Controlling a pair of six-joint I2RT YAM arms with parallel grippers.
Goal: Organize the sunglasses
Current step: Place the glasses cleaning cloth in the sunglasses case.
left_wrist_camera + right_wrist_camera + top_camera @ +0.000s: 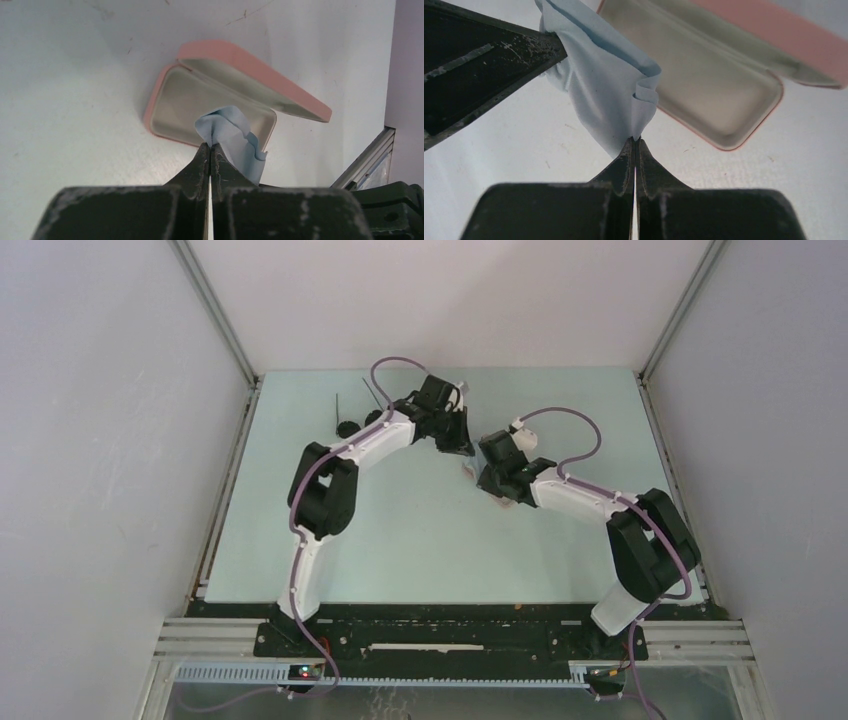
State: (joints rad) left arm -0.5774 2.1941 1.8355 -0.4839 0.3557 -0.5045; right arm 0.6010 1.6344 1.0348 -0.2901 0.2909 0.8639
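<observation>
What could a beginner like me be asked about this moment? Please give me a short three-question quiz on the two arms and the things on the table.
1. Fill in: the small sunglasses with dark round lenses and thin black wire arms lie on the table beside the ___ arm.
2. True or false: the pink oblong hard case lies shut.
3. What do the left gripper and the right gripper both pinch? A the light blue soft cloth; B the sunglasses; C the case.
Key: 1 left; 2 false, its lid stands open; 3 A.
</observation>
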